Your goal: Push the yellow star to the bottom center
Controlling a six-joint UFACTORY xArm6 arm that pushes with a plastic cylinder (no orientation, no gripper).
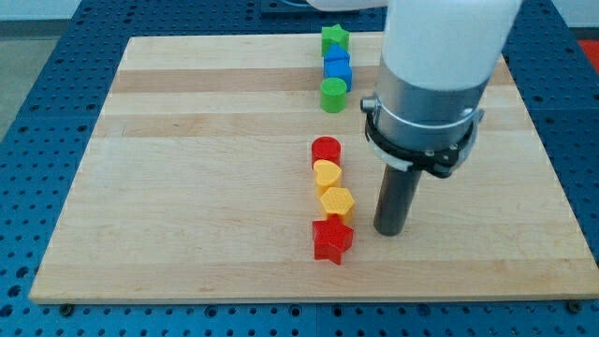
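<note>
Wood makes up the desk (pixel 187 187), with blue pegboard (pixel 37 56) around it. I count eight blocks. Near the top edge sit a green star (pixel 334 38), two blue blocks (pixel 337 64) and a green round (pixel 332 95). In the middle runs a line: red round (pixel 326 150), yellow heart (pixel 327 174), yellow hexagon (pixel 336 201), red star (pixel 331 239). I stand straight up. My tip (pixel 389 230) is just right of the yellow hexagon. I have no jaws to open.

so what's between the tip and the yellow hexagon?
Nothing: bare board between my tip and the yellow hexagon, as the camera view shows.
</note>
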